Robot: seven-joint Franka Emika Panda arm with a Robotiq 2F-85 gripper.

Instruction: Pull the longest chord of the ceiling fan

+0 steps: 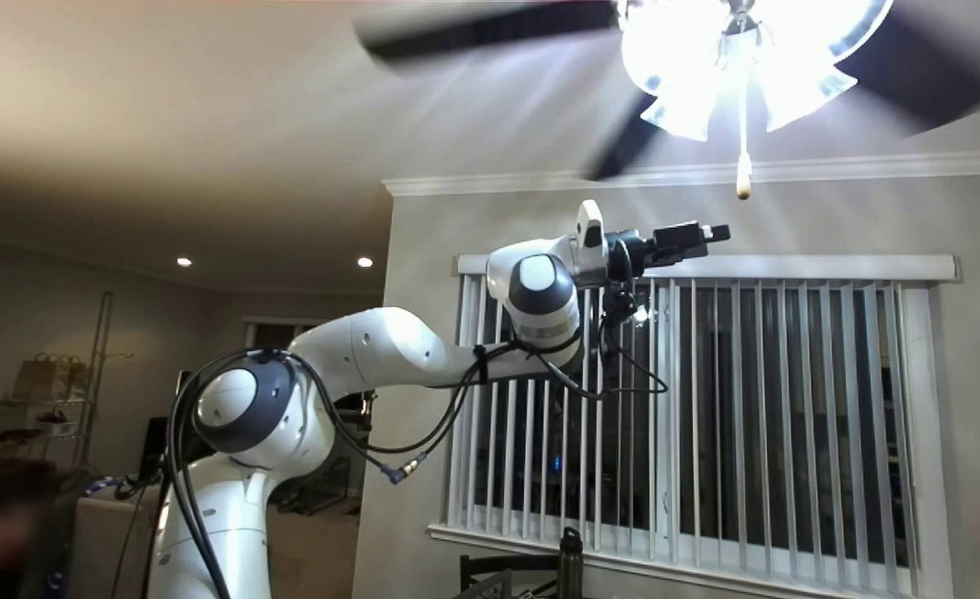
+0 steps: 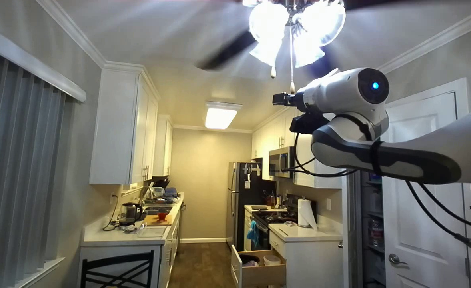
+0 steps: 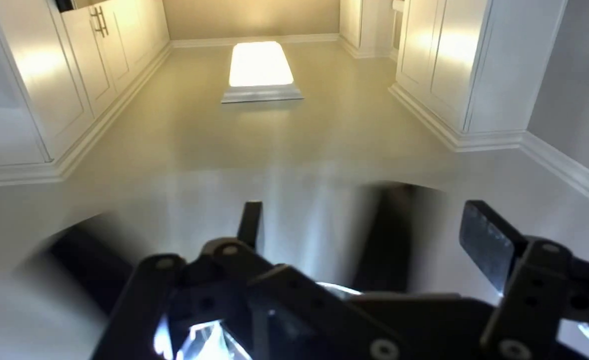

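Gripper [image 3: 364,220] is spread super wide, flat dark pads [image 3: 485,247] facing each other. Longest pull cord [image 2: 291,56] hangs off the ceiling fan [image 1: 681,66], skinny and pale, smooth teardrop knob [image 1: 743,185] above and clear of the gripper in an exterior view. Glass shades [image 2: 269,24] are glaring white, dark blades [image 2: 229,52] kinda smeary.

kitch. counter [image 2: 103,237] w/ kettle [image 2: 129,214], board [image 2: 152,220]

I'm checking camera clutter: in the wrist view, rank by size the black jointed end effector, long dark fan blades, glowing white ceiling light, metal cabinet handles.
Largest to smallest:
Black end effector
Fan blades, blurred
White ceiling light
Cabinet handles
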